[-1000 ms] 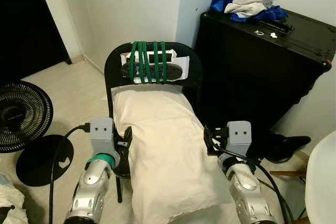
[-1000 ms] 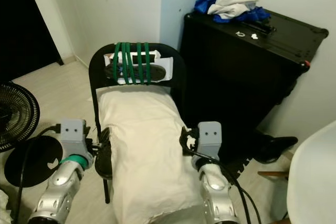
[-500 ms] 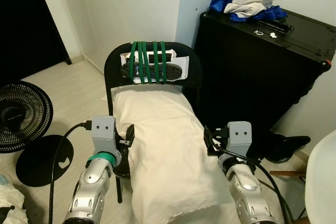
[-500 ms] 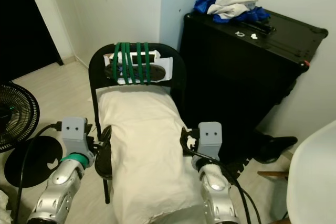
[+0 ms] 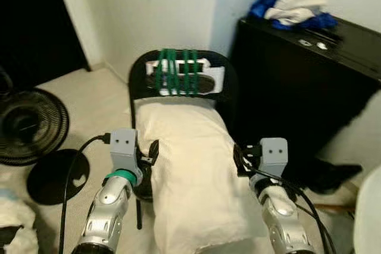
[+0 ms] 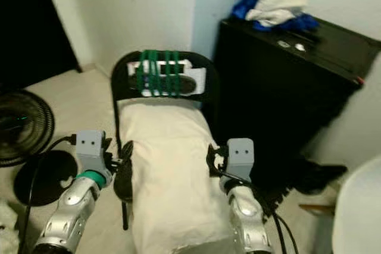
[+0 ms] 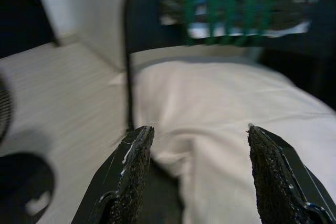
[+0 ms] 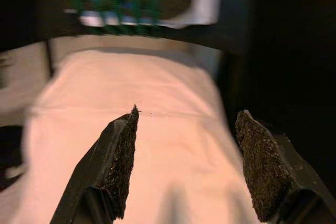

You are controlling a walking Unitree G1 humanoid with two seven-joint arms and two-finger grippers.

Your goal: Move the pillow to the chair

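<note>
The white pillow (image 5: 196, 171) is lying lengthwise on the seat of the black chair (image 5: 221, 69), its far end pressing against the chair's backrest at 12 o'clock and its near end hanging over the front edge of the seat toward 6 o'clock. Green cord (image 5: 177, 71) is wrapping around a dark and white bundle fixed to the backrest.

The left gripper (image 7: 199, 135) is hovering at the pillow's 9 o'clock edge, its fingers (image 7: 131, 166) spread apart with nothing between them but air above the pillow's side and the seat rim. The right gripper (image 8: 186, 124) is hovering at the pillow's 3 o'clock edge, its fingers (image 8: 123, 156) likewise spread wide over the white cover and gripping nothing.

At 2 o'clock from the chair, a black cabinet (image 5: 297, 81) is standing against the wall, with a heap of white and blue clothes (image 5: 294, 1) sitting on its top. At 9 o'clock, a black floor fan (image 5: 27, 126) is resting on the pale floor (image 5: 95, 99), with a round black base (image 5: 56, 176) just beside it.
</note>
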